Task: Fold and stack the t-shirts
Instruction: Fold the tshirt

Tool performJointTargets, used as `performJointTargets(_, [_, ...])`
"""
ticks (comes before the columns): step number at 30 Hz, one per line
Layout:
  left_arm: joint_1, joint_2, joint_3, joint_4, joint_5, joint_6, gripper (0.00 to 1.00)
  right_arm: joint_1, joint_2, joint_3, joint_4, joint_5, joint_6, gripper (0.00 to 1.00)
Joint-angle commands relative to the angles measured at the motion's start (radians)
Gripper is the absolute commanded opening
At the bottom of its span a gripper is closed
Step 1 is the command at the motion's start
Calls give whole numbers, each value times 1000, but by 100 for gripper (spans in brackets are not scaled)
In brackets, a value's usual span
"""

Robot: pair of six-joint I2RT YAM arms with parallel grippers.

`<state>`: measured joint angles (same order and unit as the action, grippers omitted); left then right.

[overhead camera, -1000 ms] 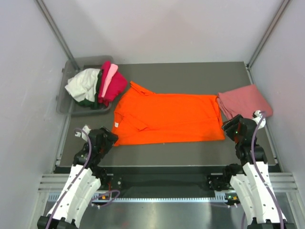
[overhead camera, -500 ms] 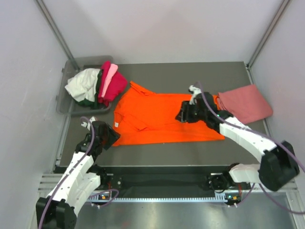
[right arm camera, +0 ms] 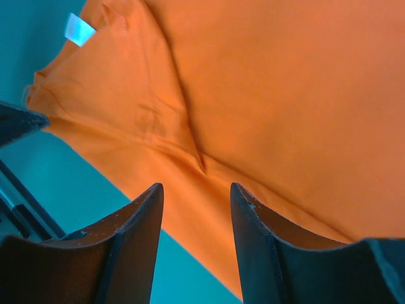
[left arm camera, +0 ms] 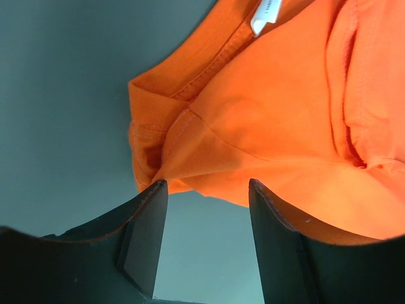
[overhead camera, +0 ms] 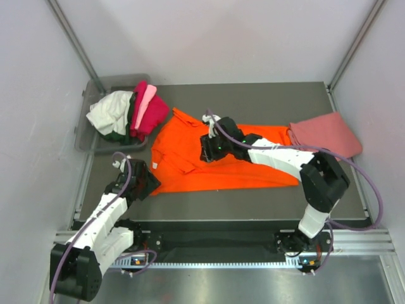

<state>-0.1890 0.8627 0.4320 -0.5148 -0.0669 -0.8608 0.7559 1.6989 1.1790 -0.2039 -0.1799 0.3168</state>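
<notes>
As left pincer (left arm camera: 205, 190), right pincer (right arm camera: 195, 190) gape: orange shirt (overhead camera: 247, 174) one, heap (overhead camera: 130, 114) maybe four.

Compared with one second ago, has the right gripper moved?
Yes. The right gripper moved left, away from the salmon-pink shirt, and is now over the orange shirt.

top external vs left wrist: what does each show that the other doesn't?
Top external only: grey bin piled with shirts, folded salmon-pink shirt, right arm stretched over the orange t-shirt. Left wrist only: seam stitching up close, left jaws open at the shirt's bunched corner. Both: orange t-shirt, dark table.
</notes>
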Motion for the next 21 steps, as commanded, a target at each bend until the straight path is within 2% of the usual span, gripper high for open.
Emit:
performJointTargets(1, [5, 30, 25, 47, 12, 9, 59, 72, 68, 119, 11, 89, -61, 47])
performJointTargets(6, [5, 111, 8, 84, 27, 3, 58, 128, 172, 258, -72, 221, -143, 45])
performJointTargets(9, [5, 160, 2, 107, 33, 2, 52, 157, 237, 313, -103, 240, -194, 41])
performJointTargets(11, [5, 182, 5, 105, 20, 3, 50, 171, 249, 324, -104, 234, -235, 41])
performJointTargets(12, [5, 197, 8, 102, 13, 3, 46, 189, 252, 324, -97, 234, -249, 42])
performJointTargets(15, [5, 208, 17, 76, -22, 3, 45, 220, 269, 324, -83, 237, -298, 43])
performJointTargets(16, [5, 205, 20, 70, -30, -1, 40, 238, 280, 324, -80, 243, -308, 43])
performJointTargets(21, [5, 199, 45, 4, -86, -17, 40, 273, 312, 334, -46, 243, -361, 47])
